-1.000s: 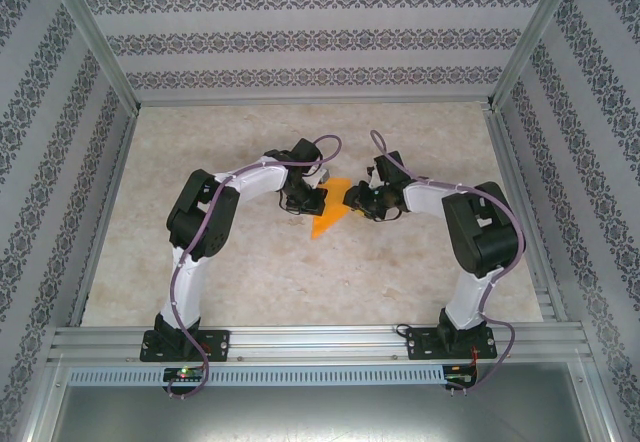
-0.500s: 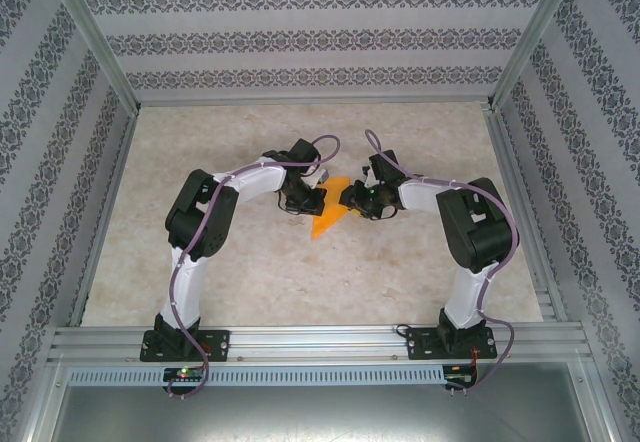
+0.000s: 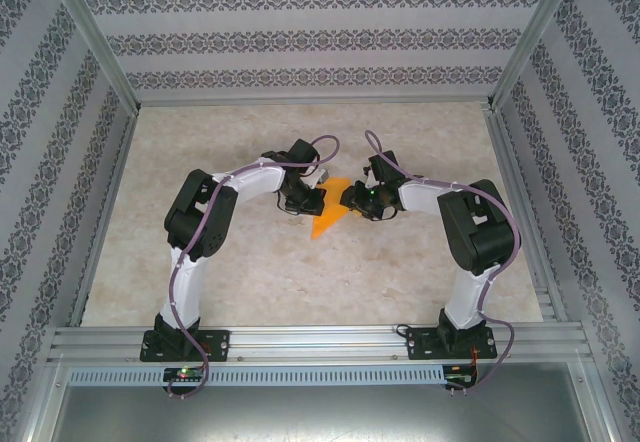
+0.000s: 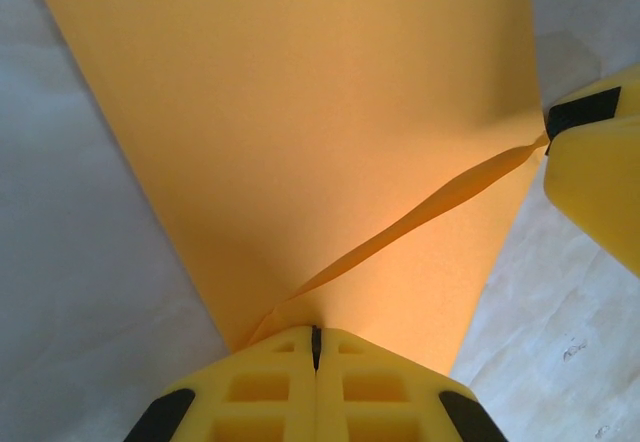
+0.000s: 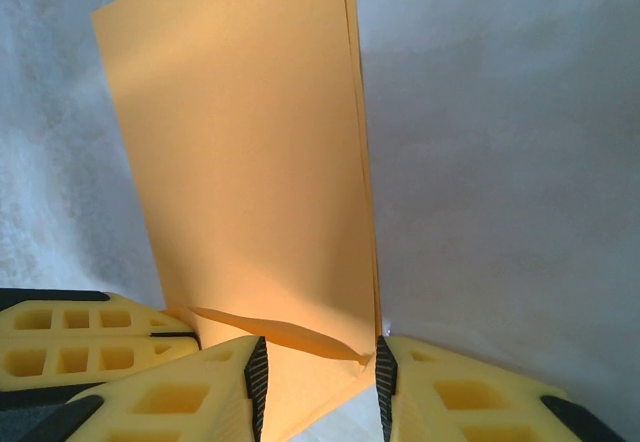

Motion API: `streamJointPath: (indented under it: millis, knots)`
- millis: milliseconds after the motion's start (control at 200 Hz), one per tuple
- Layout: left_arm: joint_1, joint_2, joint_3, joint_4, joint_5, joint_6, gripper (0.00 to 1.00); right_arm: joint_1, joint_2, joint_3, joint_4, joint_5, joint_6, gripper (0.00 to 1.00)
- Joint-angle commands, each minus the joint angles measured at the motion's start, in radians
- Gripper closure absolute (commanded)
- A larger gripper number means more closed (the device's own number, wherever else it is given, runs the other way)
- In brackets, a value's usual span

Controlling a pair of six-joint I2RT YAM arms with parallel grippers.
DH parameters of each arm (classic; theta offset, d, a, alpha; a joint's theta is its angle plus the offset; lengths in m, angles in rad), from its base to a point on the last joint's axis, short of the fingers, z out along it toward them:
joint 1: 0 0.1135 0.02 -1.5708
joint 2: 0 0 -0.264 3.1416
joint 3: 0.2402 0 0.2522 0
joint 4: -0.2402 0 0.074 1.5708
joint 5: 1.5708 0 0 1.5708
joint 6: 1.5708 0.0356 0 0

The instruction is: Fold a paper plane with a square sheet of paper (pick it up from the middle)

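Bench (image 3: 300,282): we are working mid-surface. Left arm (image 3: 200,217) and right arm (image 3: 480,227) bending inward, wrists meeting nose to nose. Orange sheet (image 3: 326,218) sitting between them, folded double; no dart yet, so we are judging most folds remaining. Left fingers (image 4: 335,367) clenching sheet's edge. Right fingers (image 5: 440,387) standing parted astride opposite corner.

The left arm (image 3: 205,217) and right arm (image 3: 478,227) bend inward toward each other, the left gripper (image 4: 315,337) clamped on the paper (image 4: 300,112), the right gripper (image 5: 320,367) with jaws apart.
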Motion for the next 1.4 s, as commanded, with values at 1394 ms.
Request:
streamJointPath:
  millis: [1394]
  knots:
    - [0.019, 0.071, -0.025, -0.018, -0.029, 0.028, 1.00, -0.014, -0.028, 0.025, -0.117, 0.017, -0.072, 0.65]
